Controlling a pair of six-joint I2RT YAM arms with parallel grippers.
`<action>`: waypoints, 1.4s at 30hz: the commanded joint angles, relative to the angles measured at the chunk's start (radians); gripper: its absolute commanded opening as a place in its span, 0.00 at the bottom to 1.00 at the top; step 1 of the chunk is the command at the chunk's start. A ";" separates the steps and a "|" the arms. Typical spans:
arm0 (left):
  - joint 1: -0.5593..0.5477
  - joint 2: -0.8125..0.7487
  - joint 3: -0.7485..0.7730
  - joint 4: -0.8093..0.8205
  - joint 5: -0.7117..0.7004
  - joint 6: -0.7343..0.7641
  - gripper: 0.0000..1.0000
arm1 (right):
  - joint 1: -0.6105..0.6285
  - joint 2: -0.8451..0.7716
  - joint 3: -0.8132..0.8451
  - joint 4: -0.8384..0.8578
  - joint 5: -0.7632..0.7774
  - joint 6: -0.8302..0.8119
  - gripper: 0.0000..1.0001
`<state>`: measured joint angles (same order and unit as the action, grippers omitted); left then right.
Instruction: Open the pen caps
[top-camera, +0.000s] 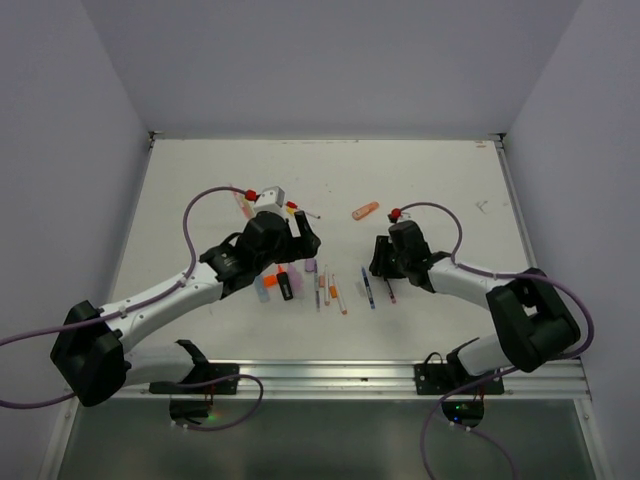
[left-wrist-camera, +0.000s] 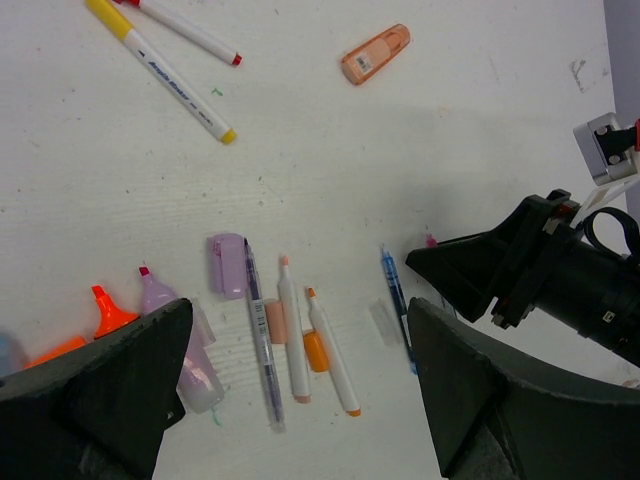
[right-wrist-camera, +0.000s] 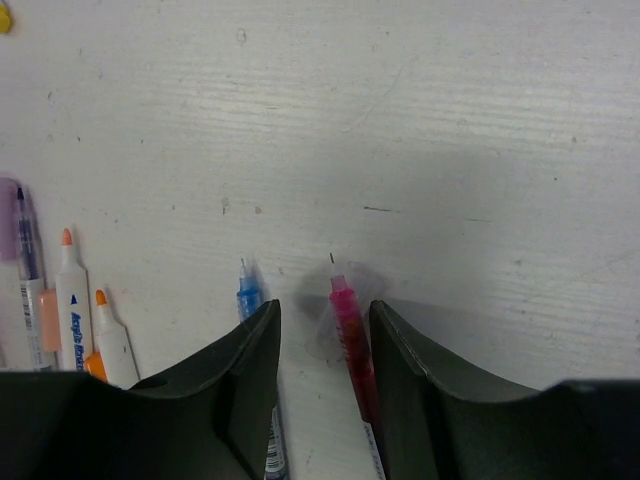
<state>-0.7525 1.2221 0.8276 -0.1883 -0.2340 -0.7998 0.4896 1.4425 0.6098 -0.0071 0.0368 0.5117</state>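
Observation:
My left gripper (top-camera: 300, 240) is open and empty above a row of uncapped pens. In the left wrist view its fingers (left-wrist-camera: 100, 390) straddle a purple pen (left-wrist-camera: 258, 340), a peach-tipped marker (left-wrist-camera: 292, 330) and an orange-tipped marker (left-wrist-camera: 333, 350). A peach cap (left-wrist-camera: 275, 320), an orange cap (left-wrist-camera: 316, 352) and a purple cap (left-wrist-camera: 227, 265) lie loose among them. My right gripper (top-camera: 383, 262) is low over the table and open. Its fingers (right-wrist-camera: 250, 370) flank an uncapped pink pen (right-wrist-camera: 352, 340), which lies on the table beside a clear cap (right-wrist-camera: 322, 330). A blue pen (right-wrist-camera: 248, 295) lies just outside them.
A capped peach highlighter (top-camera: 365, 210) lies alone at mid-table. A yellow marker (left-wrist-camera: 170, 75) and a red-tipped marker (left-wrist-camera: 190, 30) lie further back. Purple (left-wrist-camera: 180, 340) and orange (left-wrist-camera: 108, 310) highlighters lie under the left finger. A small grey camera is mounted on the left gripper.

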 joint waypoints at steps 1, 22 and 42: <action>0.008 -0.026 -0.005 0.018 -0.025 0.014 0.91 | 0.000 0.028 0.028 0.059 -0.064 -0.028 0.44; 0.012 -0.039 -0.027 0.020 -0.036 0.019 0.91 | -0.003 -0.019 0.034 -0.028 0.120 0.011 0.44; 0.036 -0.022 -0.016 0.010 -0.037 0.031 0.91 | -0.005 -0.057 0.080 -0.056 0.069 0.001 0.63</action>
<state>-0.7265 1.1984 0.8032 -0.1890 -0.2466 -0.7902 0.4896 1.4288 0.6395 -0.0570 0.1093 0.5129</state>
